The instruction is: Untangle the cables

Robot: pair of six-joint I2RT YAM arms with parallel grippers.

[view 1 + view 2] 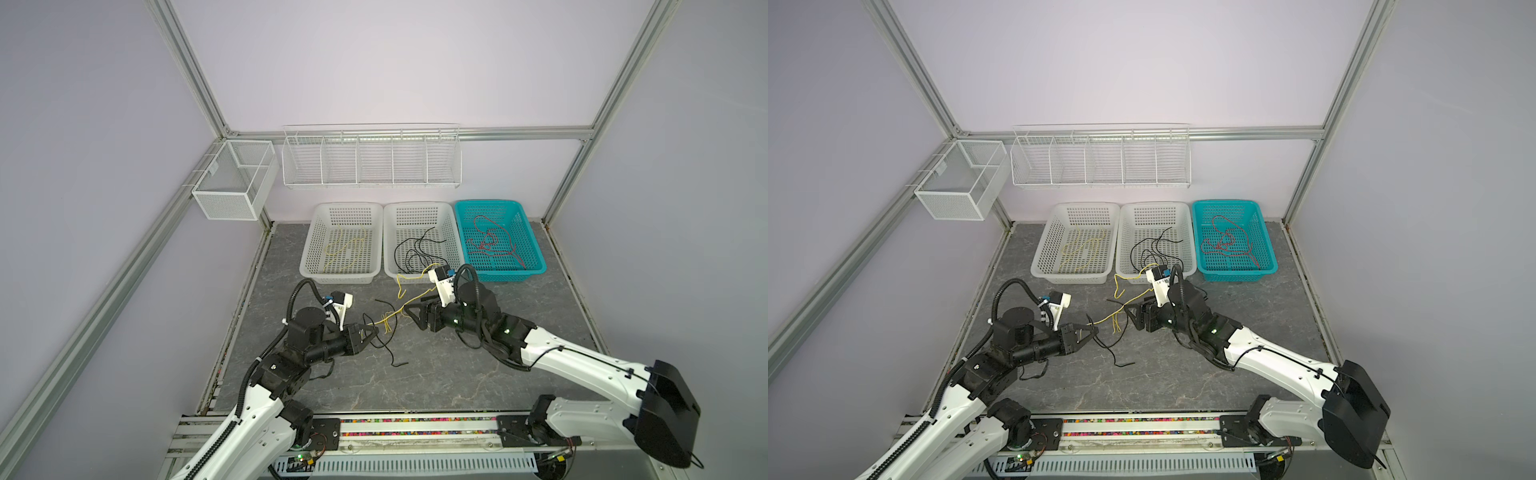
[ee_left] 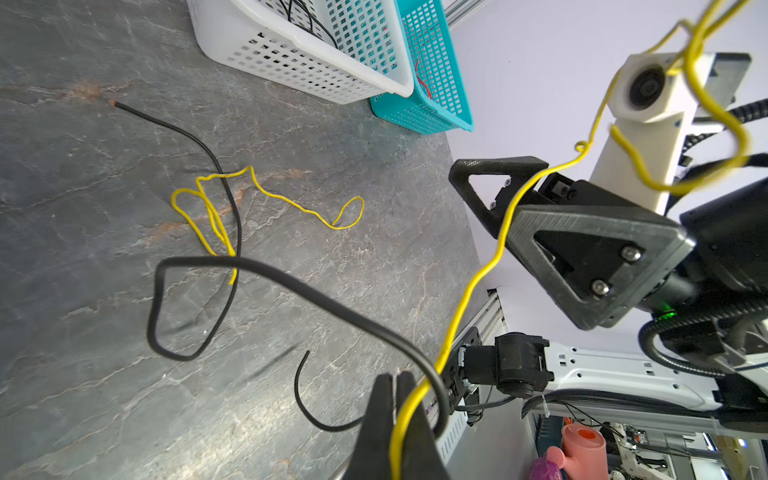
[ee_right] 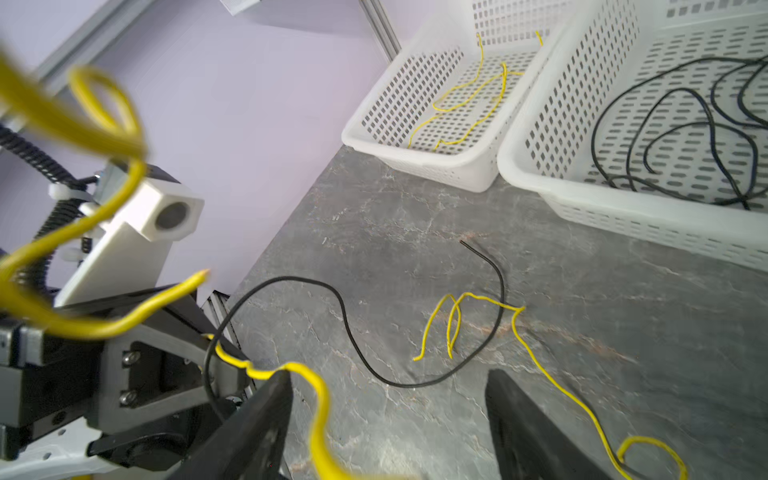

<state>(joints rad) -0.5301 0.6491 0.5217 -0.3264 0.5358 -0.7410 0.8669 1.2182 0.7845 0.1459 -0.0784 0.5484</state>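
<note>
A yellow cable [image 1: 409, 300] and a black cable [image 1: 388, 353] lie tangled on the grey table between my two grippers. My left gripper [image 1: 376, 330] [image 2: 394, 376] is shut on the yellow cable [image 2: 469, 291], and the black cable [image 2: 299, 286] loops round one of its fingers. From there the yellow cable rises to my right arm and drapes over its wrist camera [image 1: 440, 276]. My right gripper [image 1: 413, 318] [image 3: 388, 374] is open; the yellow cable [image 3: 316, 399] lies across one finger and nothing is pinched.
Three baskets stand in a row at the back: a white basket [image 1: 307, 249] with yellow cables, a white basket [image 1: 388, 253] with black cables, a teal basket [image 1: 536, 249] with red cables. A wire rack [image 1: 370, 158] and a mesh box [image 1: 232, 178] hang on the wall.
</note>
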